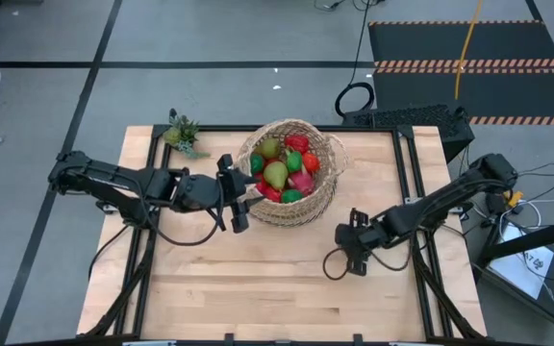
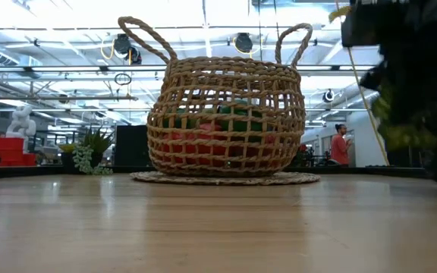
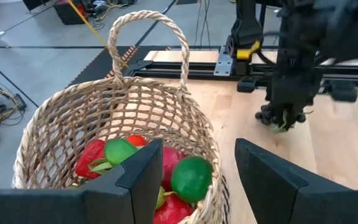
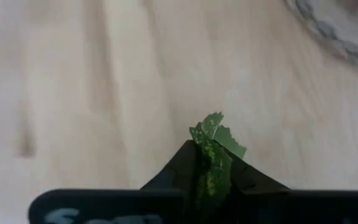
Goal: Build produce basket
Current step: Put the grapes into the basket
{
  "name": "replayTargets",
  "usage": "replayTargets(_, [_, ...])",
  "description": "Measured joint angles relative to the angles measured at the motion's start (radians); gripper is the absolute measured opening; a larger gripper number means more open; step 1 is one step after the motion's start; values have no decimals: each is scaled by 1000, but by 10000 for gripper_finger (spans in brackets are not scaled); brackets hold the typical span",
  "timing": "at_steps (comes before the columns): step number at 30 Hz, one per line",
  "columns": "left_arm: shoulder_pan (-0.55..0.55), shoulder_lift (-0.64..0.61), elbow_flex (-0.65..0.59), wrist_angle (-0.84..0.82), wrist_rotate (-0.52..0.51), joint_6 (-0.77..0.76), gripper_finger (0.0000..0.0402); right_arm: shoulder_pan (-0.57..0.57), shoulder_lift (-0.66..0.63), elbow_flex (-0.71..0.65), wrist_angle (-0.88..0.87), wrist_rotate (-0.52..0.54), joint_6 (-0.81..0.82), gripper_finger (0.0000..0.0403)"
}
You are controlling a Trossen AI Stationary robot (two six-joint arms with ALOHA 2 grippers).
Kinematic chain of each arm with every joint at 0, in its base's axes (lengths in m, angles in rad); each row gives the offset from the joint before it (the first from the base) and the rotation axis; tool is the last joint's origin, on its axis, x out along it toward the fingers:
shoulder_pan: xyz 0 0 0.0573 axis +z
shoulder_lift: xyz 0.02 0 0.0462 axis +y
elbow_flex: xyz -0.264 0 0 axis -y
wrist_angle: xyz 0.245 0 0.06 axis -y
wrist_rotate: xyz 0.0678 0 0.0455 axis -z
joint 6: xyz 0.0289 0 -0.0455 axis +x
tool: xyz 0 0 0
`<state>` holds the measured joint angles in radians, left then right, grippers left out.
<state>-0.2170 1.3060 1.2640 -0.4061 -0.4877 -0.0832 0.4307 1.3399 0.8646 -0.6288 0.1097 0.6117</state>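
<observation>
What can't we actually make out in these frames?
- Item in the right gripper: right wrist view shows only a green leafy tip; the fingers hide the rest. High view too small, low view blurred.
- Produce count: lower pieces are buried in the high view, screened by basket weave in the low view.
- Left gripper: whether a finger touches the basket rim; the finger covers that spot.

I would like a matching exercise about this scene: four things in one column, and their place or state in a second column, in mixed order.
Things:
1. basket
2. left gripper
3. right gripper
4. small plant

Place or state:
A. shut on a green leafy piece
B. at the far left corner of the table
C. holds red and green produce
D. open, at the basket's side

Pairs: 1-C, 2-D, 3-A, 4-B
</observation>
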Motion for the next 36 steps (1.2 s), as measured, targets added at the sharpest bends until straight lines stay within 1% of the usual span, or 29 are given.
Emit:
replayTargets(8, [-8, 0, 0, 18, 0, 6, 200, 35, -108, 1, 137, 80, -79, 19])
replayTargets(13, [-8, 0, 0, 22, 0, 6, 200, 50, -163, 1, 268, 130, -155, 20])
replayTargets(22, [-8, 4, 1, 79, 103, 12, 200, 56, -234, 2, 518, 194, -327, 20])
replayTargets(28, [-35, 13, 1, 132, 113, 42, 200, 56, -268, 2, 666, 213, -447, 20])
replayTargets(31, [-56, 19, 1, 161, 114, 78, 200, 62, -282, 2, 730, 255, -502, 20])
replayTargets(34, [-70, 34, 3, 227, 113, 103, 200, 73, -296, 2, 786, 316, -568, 20])
replayTargets(36, [-86, 41, 0, 235, 121, 126, 200, 83, -300, 2, 821, 362, -611, 20])
